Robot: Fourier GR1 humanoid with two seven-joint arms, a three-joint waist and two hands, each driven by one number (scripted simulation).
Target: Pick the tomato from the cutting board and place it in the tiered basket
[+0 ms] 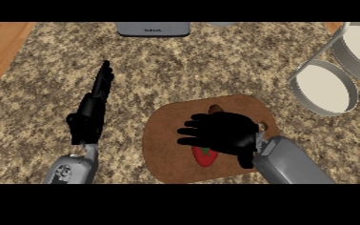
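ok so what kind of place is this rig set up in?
Most likely a kitchen counter. There is a speckled stone countertop and a cutting board with a tomato on it, partly under the right hand. A tiered basket stands at the right edge.

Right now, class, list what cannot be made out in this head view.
All in the head view:
Tomato: right hand covers part of it; contact cannot be told.
Basket: cut off by the right edge; tiers only partly seen.
Grey object: cut off at the top edge; unidentifiable.
Small brown thing on the board: too small, partly behind the hand.
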